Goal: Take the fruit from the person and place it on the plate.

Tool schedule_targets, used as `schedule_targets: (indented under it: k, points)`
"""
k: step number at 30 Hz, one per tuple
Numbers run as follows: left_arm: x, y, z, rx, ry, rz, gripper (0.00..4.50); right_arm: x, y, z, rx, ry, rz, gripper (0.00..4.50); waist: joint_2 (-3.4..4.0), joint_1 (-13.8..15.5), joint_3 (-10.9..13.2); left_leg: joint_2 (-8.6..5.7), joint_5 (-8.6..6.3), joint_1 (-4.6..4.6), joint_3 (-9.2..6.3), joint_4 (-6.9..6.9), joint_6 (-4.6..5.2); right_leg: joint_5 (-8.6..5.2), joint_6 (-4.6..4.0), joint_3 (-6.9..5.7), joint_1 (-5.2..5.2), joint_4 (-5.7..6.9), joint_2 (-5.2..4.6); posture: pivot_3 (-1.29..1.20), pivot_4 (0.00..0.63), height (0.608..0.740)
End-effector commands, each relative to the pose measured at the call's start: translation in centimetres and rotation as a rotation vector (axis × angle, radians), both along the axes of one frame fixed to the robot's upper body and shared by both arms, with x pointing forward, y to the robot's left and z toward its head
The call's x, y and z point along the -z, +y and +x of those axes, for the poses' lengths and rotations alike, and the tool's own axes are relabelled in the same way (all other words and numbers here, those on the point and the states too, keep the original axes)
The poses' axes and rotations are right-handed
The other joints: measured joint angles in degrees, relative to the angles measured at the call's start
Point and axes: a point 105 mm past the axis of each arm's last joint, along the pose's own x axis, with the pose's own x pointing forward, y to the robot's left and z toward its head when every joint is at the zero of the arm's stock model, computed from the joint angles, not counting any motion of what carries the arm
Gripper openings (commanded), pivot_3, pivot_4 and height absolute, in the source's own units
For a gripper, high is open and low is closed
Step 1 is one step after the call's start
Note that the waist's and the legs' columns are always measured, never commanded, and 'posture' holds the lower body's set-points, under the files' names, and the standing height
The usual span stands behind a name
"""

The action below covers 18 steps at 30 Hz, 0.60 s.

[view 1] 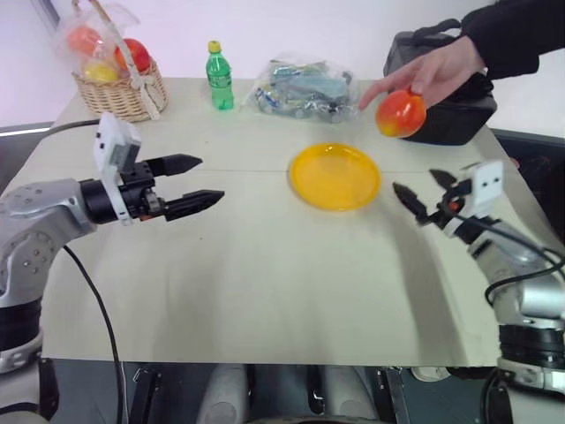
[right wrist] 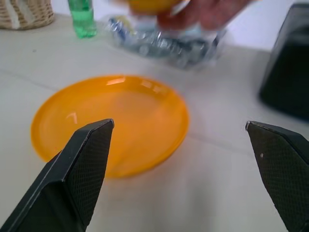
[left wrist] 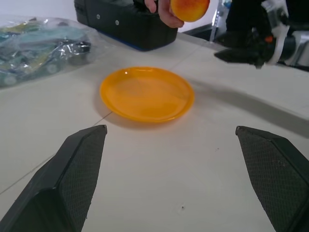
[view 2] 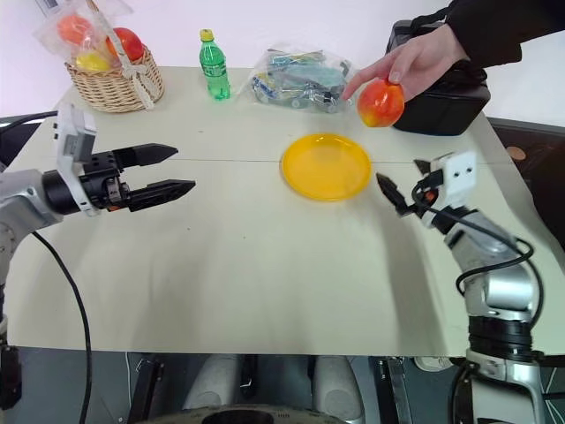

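A: Scene is a beige table (view 1: 265, 283) against a white wall. Where's the fruit?

B: The fruit (view 1: 401, 113) is in the air over the far right part of the table, pinched in the person's hand (view 1: 424, 75), black sleeve coming in from the upper right. Round, glossy, red-orange with a yellow patch. It hangs above and just to the right of the plate's far edge, not touching it.

A: Plate?

B: The plate (view 1: 335, 176) is plain yellow, round, shallow, flat on the table a bit right of centre.

A: Right arm?

B: The right gripper (view 1: 419, 201) sits just right of the plate, below the fruit, pointing toward the plate. Fingers spread wide, nothing between them. In its wrist view the plate shows between the two fingers (right wrist: 82, 164), with the hand and fruit blurred beyond it.

A: Left?

B: The left gripper (view 1: 190, 184) hovers above the left half of the table, roughly level, pointing right toward the plate and well apart from it. Jaws wide, holding nothing.

A: Clutter?

B: Along the far edge: wicker basket (view 1: 119, 88) of wrapped fruits at the left corner, green bottle (view 1: 219, 77) upright, clear bag (view 1: 300, 88) of small items beside it, black case (view 1: 446, 110) under the person's arm.
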Motion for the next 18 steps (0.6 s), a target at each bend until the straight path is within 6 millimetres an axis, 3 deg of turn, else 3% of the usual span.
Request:
schedule_targets:
  k: [1, 10, 18]
  points:
    - [-0.8, -0.3, 0.0, 0.008, -0.047, 0.002, 4.47, -3.4, 0.7, -0.1, -0.021, -0.079, 0.090, 4.50, 0.00, -0.1, 0.0, 0.00, 0.00, 0.00, 0.00, -0.01, 0.00, 0.00, 0.00, 0.00, -0.01, 0.00, 0.01, 0.00, 0.150, 0.740]
    - [-0.6, 0.0, -0.1, -0.024, -0.051, -0.006, 4.47, -7.2, 3.2, 0.7, -0.141, -0.100, 0.398, 4.50, 0.01, 0.1, 0.0, 0.00, 0.00, -0.04, 0.00, 0.00, 0.00, 0.00, 0.00, 0.01, -0.03, 0.00, -0.02, 0.00, 0.150, 0.740]
    - [-0.5, 0.3, -0.4, -0.053, -0.054, -0.013, 4.47, -7.8, 3.8, 1.5, -0.163, -0.086, 0.449, 4.50, 0.01, 0.1, 0.0, 0.00, 0.00, -0.06, -0.01, -0.02, 0.00, 0.00, 0.00, 0.01, -0.05, 0.00, -0.01, 0.00, 0.150, 0.740]
